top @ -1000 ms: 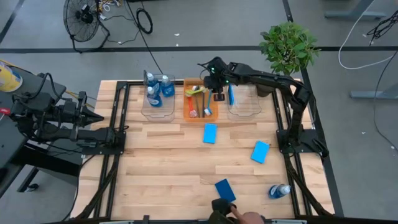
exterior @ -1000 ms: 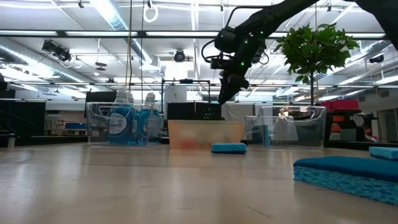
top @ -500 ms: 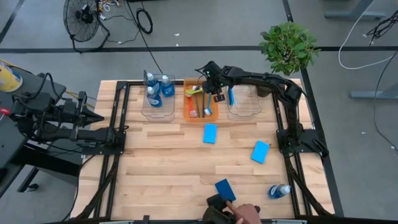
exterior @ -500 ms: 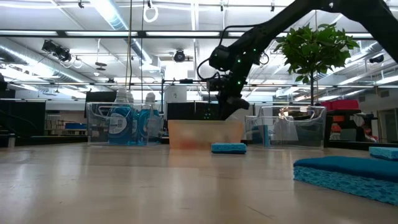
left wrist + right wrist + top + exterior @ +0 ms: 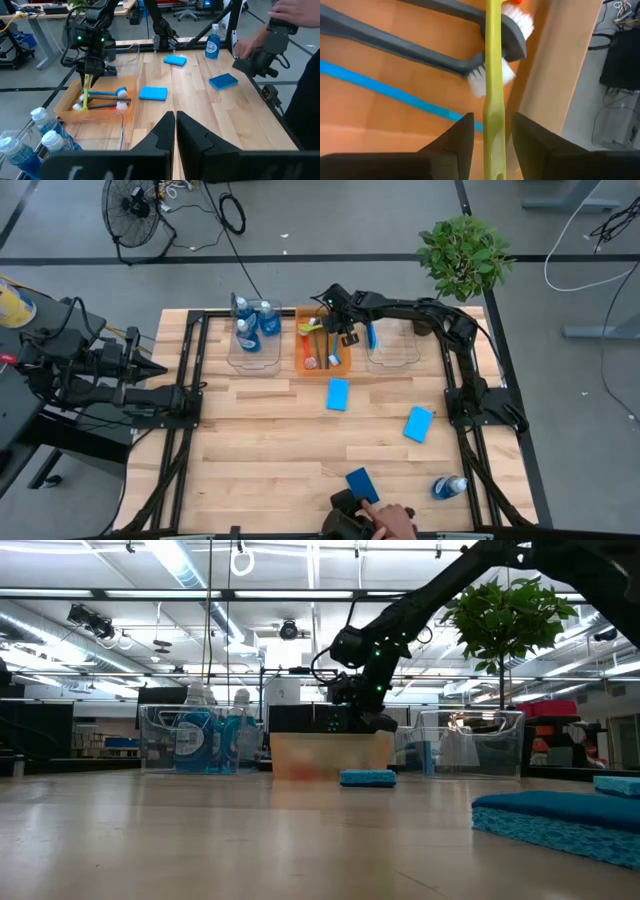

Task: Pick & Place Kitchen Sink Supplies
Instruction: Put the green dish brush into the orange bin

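My right gripper (image 5: 91, 70) is part open around a yellow-green brush (image 5: 493, 75) and hovers just over the orange bin (image 5: 322, 362) at the table's far side. A blue brush (image 5: 102, 93), a dark grey brush (image 5: 395, 42) and a red one lie in that bin. Blue sponges (image 5: 338, 394) (image 5: 418, 423) (image 5: 362, 484) lie flat on the wood. A bottle (image 5: 450, 486) stands upright near the front right. My left gripper (image 5: 175, 131) is shut and waits at the table's left edge. My right gripper has the yellow-green brush's handle (image 5: 493, 131) between its two open fingers. The fingers come from above, slanting down, and the handle runs on past them. The brush leans up in the orange bin (image 5: 85, 95); whether its lower end rests on the other brushes, I cannot tell.
A clear bin (image 5: 253, 340) with blue bottles stands left of the orange one. Another clear bin (image 5: 392, 352), right of it, holds an upright sponge. A potted plant (image 5: 463, 255) stands behind the far right corner. A person's hand (image 5: 385, 522) with a dark device is at the near edge.
My right gripper has come down toward the yellow-green brush in the orange bin, and its wrist has rolled. The brush was already in the bin among the other brushes. The person's hand at the near edge has shifted a little.
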Tool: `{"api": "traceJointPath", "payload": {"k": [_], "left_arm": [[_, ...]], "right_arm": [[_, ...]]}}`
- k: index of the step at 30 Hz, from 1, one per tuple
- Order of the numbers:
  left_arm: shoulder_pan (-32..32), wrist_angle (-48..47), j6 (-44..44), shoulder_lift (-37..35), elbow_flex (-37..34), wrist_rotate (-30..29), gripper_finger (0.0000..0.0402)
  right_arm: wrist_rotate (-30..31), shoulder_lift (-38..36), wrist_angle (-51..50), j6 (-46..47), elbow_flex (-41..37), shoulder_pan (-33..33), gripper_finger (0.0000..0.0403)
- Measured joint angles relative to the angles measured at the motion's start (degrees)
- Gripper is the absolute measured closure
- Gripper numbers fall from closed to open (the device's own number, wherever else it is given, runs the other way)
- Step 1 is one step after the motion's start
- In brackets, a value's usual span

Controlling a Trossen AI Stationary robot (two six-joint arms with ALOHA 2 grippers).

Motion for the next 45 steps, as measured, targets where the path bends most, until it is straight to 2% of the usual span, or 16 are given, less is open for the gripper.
{"api": "traceJointPath", "payload": {"k": [7, 16, 18, 26, 38, 41, 45], "left_arm": [[-0.02, 0.01, 0.00, -0.01, 0.01, 0.00, 0.0378], [0.00, -0.01, 0.00, -0.01, 0.00, 0.00, 0.0378], [0.00, 0.01, -0.01, -0.01, -0.01, 0.00, 0.0378], [0.00, 0.01, 0.00, -0.01, 0.01, 0.00, 0.0378], [0.01, 0.01, 0.00, -0.01, -0.01, 0.00, 0.0378], [-0.01, 0.00, 0.00, 0.01, 0.01, 0.00, 0.0378], [0.00, -0.01, -0.01, 0.02, 0.01, 0.00, 0.0378]], "right_arm": [[0.02, 0.02, -0.45, -0.83, 0.00, -0.04, 0.0285], [0.04, 0.02, -1.38, -0.29, 0.00, -0.04, 0.0382], [0.04, 0.02, -1.40, 0.30, 0.00, -0.04, 0.0391], [1.05, -0.67, -3.02, 0.22, 0.00, -0.04, 0.0389], [2.55, -5.75, -5.63, 0.48, 0.00, 0.45, 0.0392], [2.40, -7.59, -6.59, 3.88, 0.00, 1.24, 0.0392], [1.69, -9.93, -8.14, 13.37, 0.00, 2.48, 0.0392]]}}
